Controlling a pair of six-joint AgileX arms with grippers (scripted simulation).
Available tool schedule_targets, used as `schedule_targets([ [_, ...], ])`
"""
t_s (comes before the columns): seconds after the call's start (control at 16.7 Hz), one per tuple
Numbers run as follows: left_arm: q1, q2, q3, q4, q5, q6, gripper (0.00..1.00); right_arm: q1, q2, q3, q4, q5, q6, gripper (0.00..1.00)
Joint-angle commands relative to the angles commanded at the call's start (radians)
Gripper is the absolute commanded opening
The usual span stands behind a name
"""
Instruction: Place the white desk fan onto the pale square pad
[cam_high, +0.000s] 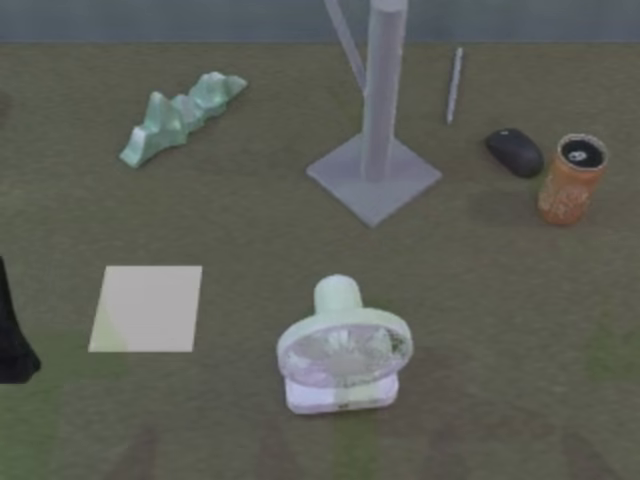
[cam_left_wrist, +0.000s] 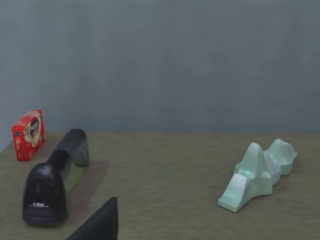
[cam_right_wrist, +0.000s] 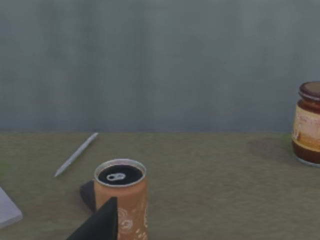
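The white desk fan (cam_high: 343, 352) stands near the front middle of the table in the top view, its round cage tipped upward and its motor hump behind it. The pale square pad (cam_high: 147, 308) lies flat to the fan's left, with bare table between them. My left arm (cam_high: 12, 345) shows as a black shape at the left edge, beside the pad and far from the fan. One dark fingertip (cam_left_wrist: 106, 220) of the left gripper shows alone, nothing against it. My right arm is outside the top view. Its wrist view shows a lone fingertip (cam_right_wrist: 106, 220) before an orange can (cam_right_wrist: 121, 200).
A grey pole on a square plate (cam_high: 374, 180) stands behind the fan. A green ridged piece (cam_high: 180, 117) lies at the back left. A pen (cam_high: 454, 85), black mouse (cam_high: 514, 152) and orange can (cam_high: 572, 178) sit back right. A black scanner (cam_left_wrist: 52, 185), red box (cam_left_wrist: 28, 134) and jar (cam_right_wrist: 309, 125) appear only in wrist views.
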Motion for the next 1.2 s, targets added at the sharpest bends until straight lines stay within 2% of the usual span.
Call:
schedule_targets([
  [0.24, -0.019, 0.031, 0.029, -0.029, 0.001, 0.013, 1.0, 0.0, 0.0, 0.0, 0.0, 0.0, 0.0, 1.0],
  [0.48, -0.116, 0.219, 0.213, -0.191, 0.003, 0.08, 1.0, 0.0, 0.0, 0.0, 0.0, 0.0, 0.0, 1.0],
  [1.2, -0.606, 1.355, 1.278, -1.001, 0.0, 0.42, 1.0, 0.0, 0.0, 0.0, 0.0, 0.0, 0.0, 1.0],
])
